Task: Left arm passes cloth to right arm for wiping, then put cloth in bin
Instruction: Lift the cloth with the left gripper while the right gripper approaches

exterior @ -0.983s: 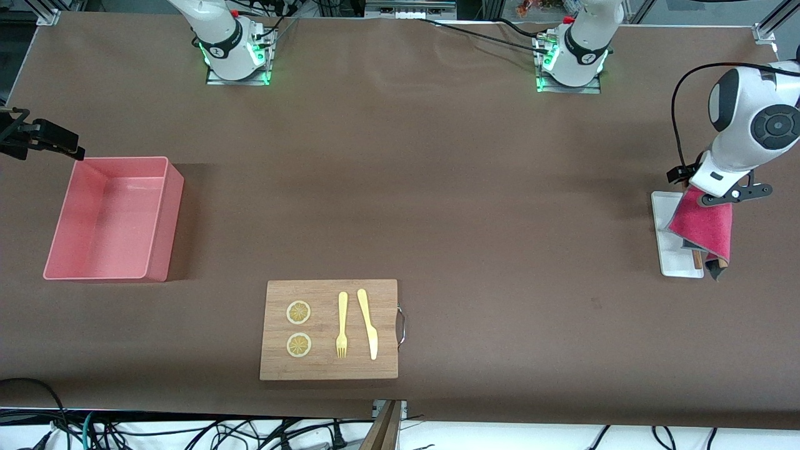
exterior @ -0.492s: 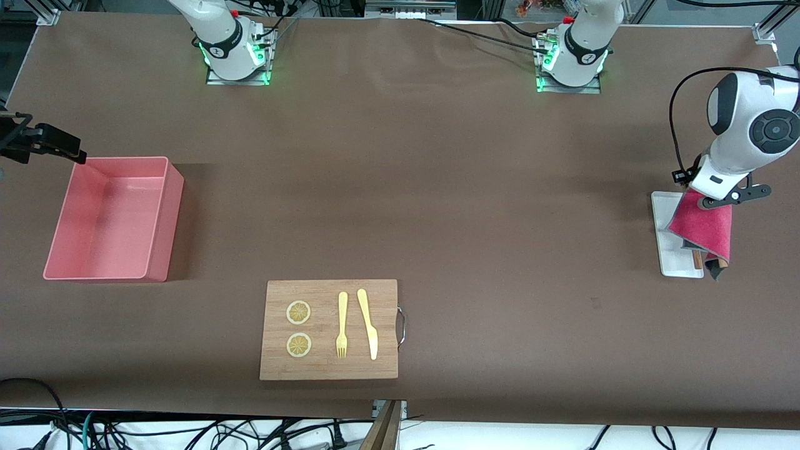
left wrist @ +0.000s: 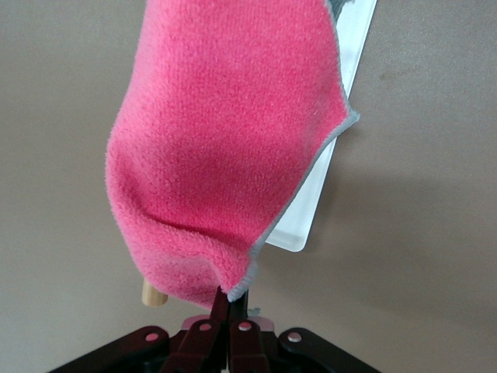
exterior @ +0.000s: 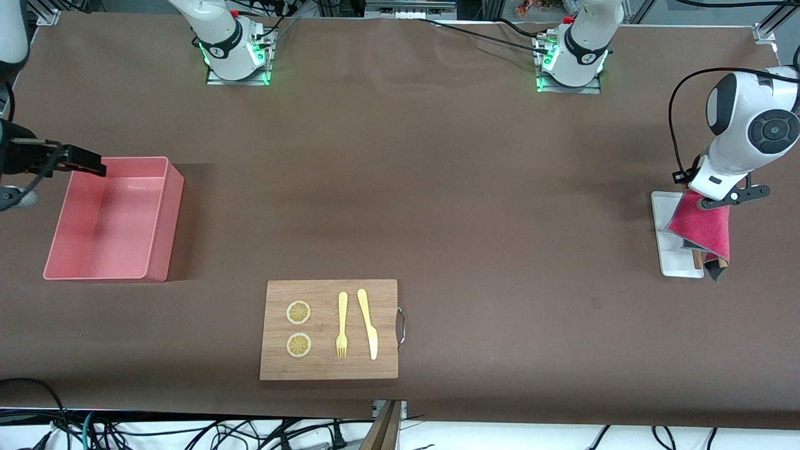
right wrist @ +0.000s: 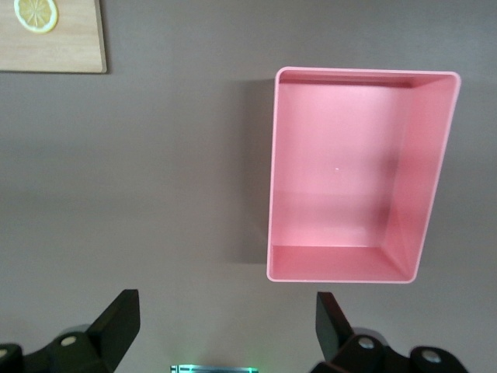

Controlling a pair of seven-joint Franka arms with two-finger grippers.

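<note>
The magenta-red cloth (exterior: 703, 226) hangs over a wooden support under my left gripper (exterior: 719, 199), which is shut on its top edge over the white tray (exterior: 672, 261). In the left wrist view the fingers (left wrist: 220, 311) pinch a corner of the cloth (left wrist: 225, 140), and the gripper (left wrist: 231, 301) is closed tight on it. The pink bin (exterior: 175, 206) stands at the right arm's end of the table and holds nothing. My right gripper (exterior: 81, 164) is open and empty, up in the air by the bin's corner. The right wrist view shows the gripper (right wrist: 225, 315) with wide-spread jaws and the bin (right wrist: 425, 171).
A wooden cutting board (exterior: 328, 369) near the front edge carries two lemon slices (exterior: 298, 312), a yellow fork (exterior: 342, 324) and a yellow knife (exterior: 367, 322). The wooden support stands on the tray, mostly hidden by the cloth.
My right gripper has come down a little by the bin's corner. My left gripper has come down slightly and closed on the cloth.
</note>
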